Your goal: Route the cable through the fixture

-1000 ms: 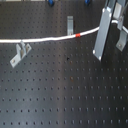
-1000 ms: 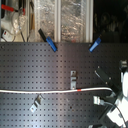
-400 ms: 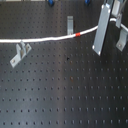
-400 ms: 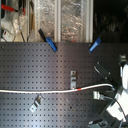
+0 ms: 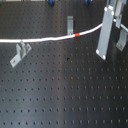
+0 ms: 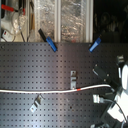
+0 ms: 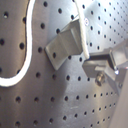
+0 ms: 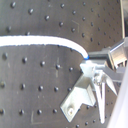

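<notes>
The white cable (image 5: 40,39) lies across the black perforated board, with its red-orange band (image 5: 77,35) right of centre. Its right end runs up behind my gripper (image 5: 104,49), which looks shut on it at the first exterior view's right. In the second exterior view the cable (image 6: 45,91) ends at the gripper (image 6: 117,85). Three grey bracket fixtures stand on the board: one (image 5: 20,53) just below the cable at the left, one (image 5: 70,23) behind it, one (image 5: 121,40) beside the gripper. The second wrist view shows the cable (image 8: 45,40) meeting the fingers (image 8: 111,59) above a bracket (image 8: 80,96).
Two blue clamps (image 6: 50,42) (image 6: 95,45) sit at the board's far edge in the second exterior view, with clutter and a clear box (image 6: 75,20) behind them. Dark and white wires (image 6: 107,102) gather by the arm at the second exterior view's right.
The gripper has shifted only slightly at the right side of the board. The cable and its red-orange band lie almost where they were.
</notes>
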